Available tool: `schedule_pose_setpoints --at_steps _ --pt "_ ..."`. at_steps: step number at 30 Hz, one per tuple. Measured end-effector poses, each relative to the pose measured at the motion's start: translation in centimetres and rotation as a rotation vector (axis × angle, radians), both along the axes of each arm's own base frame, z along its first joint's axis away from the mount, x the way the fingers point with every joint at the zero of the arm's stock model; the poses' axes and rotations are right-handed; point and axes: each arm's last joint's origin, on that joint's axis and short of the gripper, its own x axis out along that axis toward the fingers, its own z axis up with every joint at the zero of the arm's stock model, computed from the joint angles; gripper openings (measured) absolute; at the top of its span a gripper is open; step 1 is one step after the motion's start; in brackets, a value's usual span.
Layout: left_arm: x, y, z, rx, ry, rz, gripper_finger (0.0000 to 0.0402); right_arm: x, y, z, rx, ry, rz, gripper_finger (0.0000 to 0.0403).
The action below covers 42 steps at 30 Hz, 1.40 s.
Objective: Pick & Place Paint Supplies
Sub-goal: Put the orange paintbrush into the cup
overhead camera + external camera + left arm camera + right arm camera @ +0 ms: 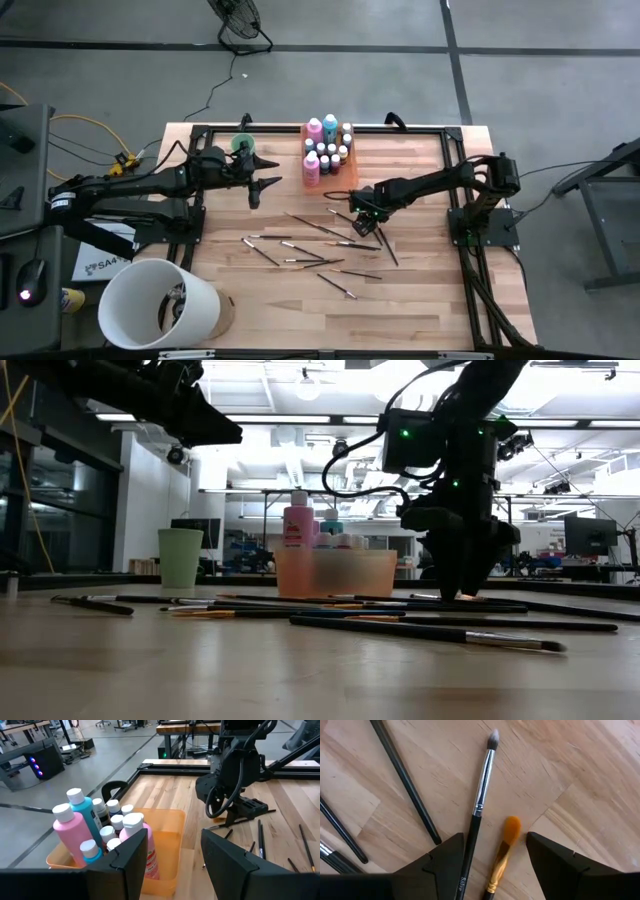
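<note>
Several thin dark-handled brushes [310, 240] lie flat and scattered on the wooden table. Pink and teal bottles [322, 140] and tiny pale-capped bottles [112, 822] stand upright in a translucent orange tray [172, 845] at the far middle. My right gripper [495, 857] points straight down, open, low over the brushes. A grey-tipped brush [484, 785] and an orange-tipped brush [506, 840] lie between its fingers, untouched as far as I see. My left gripper [264, 186] hangs open above the table, left of the tray, holding nothing.
A mint-green cup [243, 146] stands at the far left, next to my left arm. A big white bucket [160, 302] sits at the near left corner. A black metal frame [440, 128] borders the table. Bare wood lies near the front edge.
</note>
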Motion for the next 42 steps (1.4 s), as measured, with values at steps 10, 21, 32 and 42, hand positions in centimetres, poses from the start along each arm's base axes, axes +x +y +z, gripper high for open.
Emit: schedule_pose_setpoints --at_steps 10,21,32,42 --pt "0.0 0.0 0.0 0.000 0.000 0.000 0.0180 -0.1 0.0 0.4 0.019 -0.015 0.003 0.0215" --pt "0.0 0.0 0.0 -0.001 0.000 0.000 0.0180 -0.5 -0.1 0.6 0.024 0.008 -0.004 0.0215" --pt "0.0 0.0 -0.1 -0.003 0.011 0.000 0.0180 -0.4 -0.8 0.7 0.061 -0.013 -0.008 0.0215" --pt "0.0 0.0 -0.1 0.000 0.015 -0.001 0.0180 -1.0 -0.9 2.7 0.004 -0.061 -0.037 0.0215"
